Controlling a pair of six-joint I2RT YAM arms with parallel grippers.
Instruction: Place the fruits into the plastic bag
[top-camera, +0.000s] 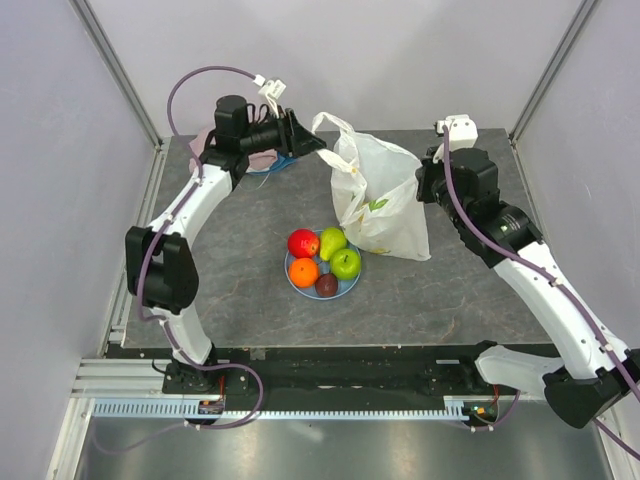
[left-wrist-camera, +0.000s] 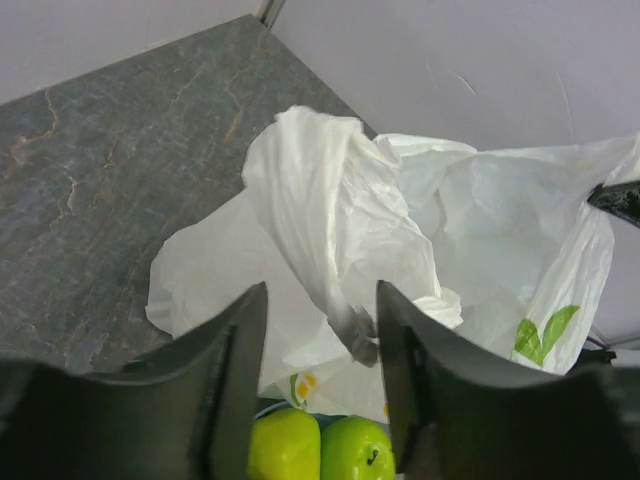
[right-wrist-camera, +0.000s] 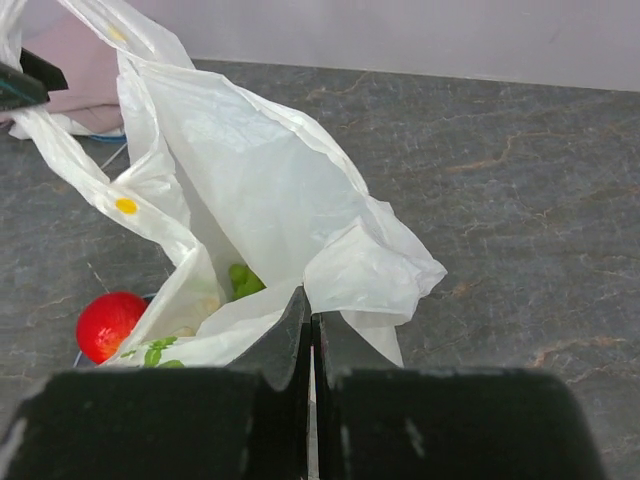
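The step in hand looks like getting the plastic bag (top-camera: 385, 210) open. It stands just past the middle of the bench (top-camera: 230, 270), toward the far-right corner, with its mouth drawn out between the two arms. Five fruits sit on the plate (top-camera: 347, 287) at the bench's middle: red apple (top-camera: 303, 242), pear (top-camera: 332, 242), green apple (top-camera: 346, 263), orange (top-camera: 303, 271) and a small dark fruit (top-camera: 326, 284). Something green shows in the bag's mouth from the right wrist; whether it lies inside I cannot tell.

Next, I judge, one arm must hold the mouth open alone while the other goes to the plate for a fruit. The thin film may sag shut.

The left arm (top-camera: 190, 210) runs up the left edge and turns across the far-left corner, above a pink cloth (right-wrist-camera: 80, 80). The right arm (top-camera: 540, 270) rises along the right edge and bends inward.

The left gripper (top-camera: 318, 147) is part-open, with the bag's handle (left-wrist-camera: 345, 300) lying loose against one finger (left-wrist-camera: 400, 340). The right gripper (right-wrist-camera: 310, 310) is pinched tight on a fold of the bag's rim
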